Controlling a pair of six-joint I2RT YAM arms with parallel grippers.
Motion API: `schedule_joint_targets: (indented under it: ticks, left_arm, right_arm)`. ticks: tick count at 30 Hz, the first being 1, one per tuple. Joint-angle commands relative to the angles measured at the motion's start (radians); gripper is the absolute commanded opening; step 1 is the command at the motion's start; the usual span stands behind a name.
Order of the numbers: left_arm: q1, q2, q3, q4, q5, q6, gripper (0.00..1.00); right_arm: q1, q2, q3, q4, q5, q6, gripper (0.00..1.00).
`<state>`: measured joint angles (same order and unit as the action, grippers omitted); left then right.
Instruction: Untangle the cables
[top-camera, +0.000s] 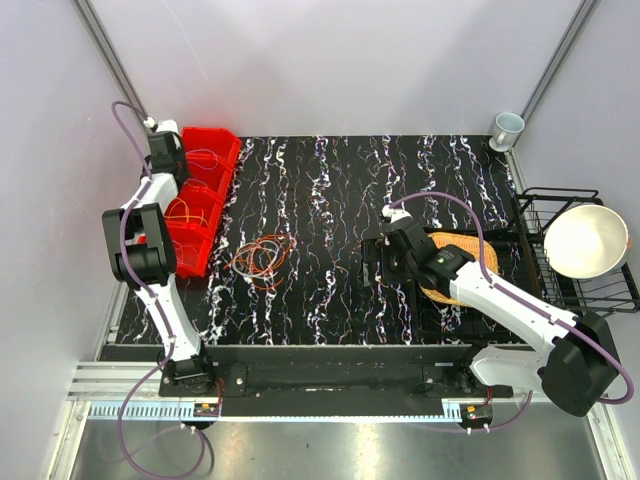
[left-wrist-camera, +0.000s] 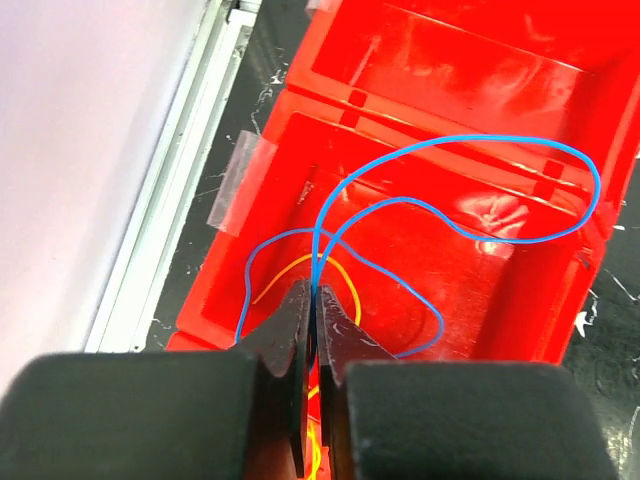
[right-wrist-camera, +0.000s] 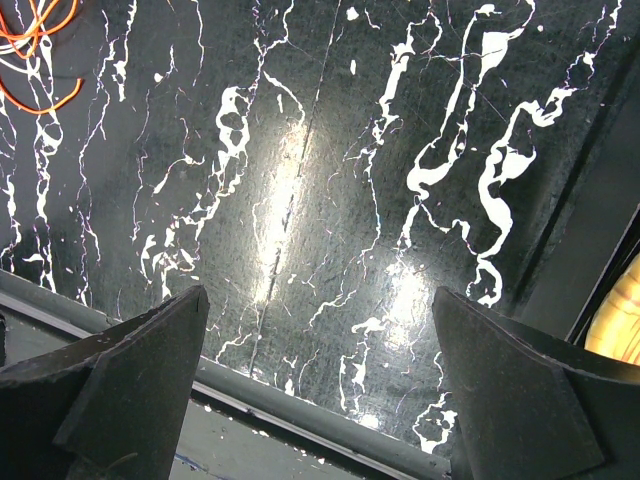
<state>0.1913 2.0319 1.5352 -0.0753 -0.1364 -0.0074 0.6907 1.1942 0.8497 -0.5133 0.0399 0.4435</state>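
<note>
1. Left wrist view: left gripper (left-wrist-camera: 313, 298) is clenched, fingertips pinching the blue cable (left-wrist-camera: 470, 145) where its strands cross. The rest of it loops out ahead and to the right of the tips, over the red bin (left-wrist-camera: 500, 295).
2. Yellow cable (left-wrist-camera: 340, 272) arcs in the same bin just beside and under the tips, partly hidden by the fingers.
3. Room is tight. Bin walls stand close on both sides of the tips, with a divider ahead. A strip of clear tape (left-wrist-camera: 235, 180) sits on the bin's left rim, and past it are a metal rail and a pale wall.
4. Top external view: left gripper (top-camera: 165, 150) is over the far end of the row of red bins (top-camera: 222, 160) at the left edge of the table (top-camera: 330, 190).
5. Cable tangle (top-camera: 262, 258), mostly orange, lies on the table between the two grippers, apart from both, with bare table around it.
6. Right gripper (top-camera: 378, 265) is released, jaws spread wide, holding nothing, and hovers over bare table. From the right wrist, the orange cables (right-wrist-camera: 40, 40) show off to the far left of the fingers, well apart.
7. Right of the right gripper, under its arm, is a tan basket (top-camera: 470, 250). Further right stands a black wire rack (top-camera: 530, 200) holding a bowl (top-camera: 585, 240). A cup (top-camera: 507, 128) sits at the far right corner.
</note>
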Motion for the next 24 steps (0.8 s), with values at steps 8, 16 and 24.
schedule_joint_targets:
  ticks: [8,16,24]
  left_arm:
    - [0.002,-0.029,0.101,-0.017,-0.023,-0.058,0.52]
    - [-0.058,-0.035,0.219,-0.109,-0.066,-0.104,0.69]
    - [-0.141,-0.084,0.278,-0.162,-0.100,-0.150,0.79]
  right_arm:
    - [-0.002,-0.002,0.009,0.032,-0.008,-0.011,1.00]
    - [-0.002,-0.004,0.008,0.030,-0.011,-0.011,1.00]
    - [-0.003,-0.007,0.012,0.032,-0.012,-0.009,1.00]
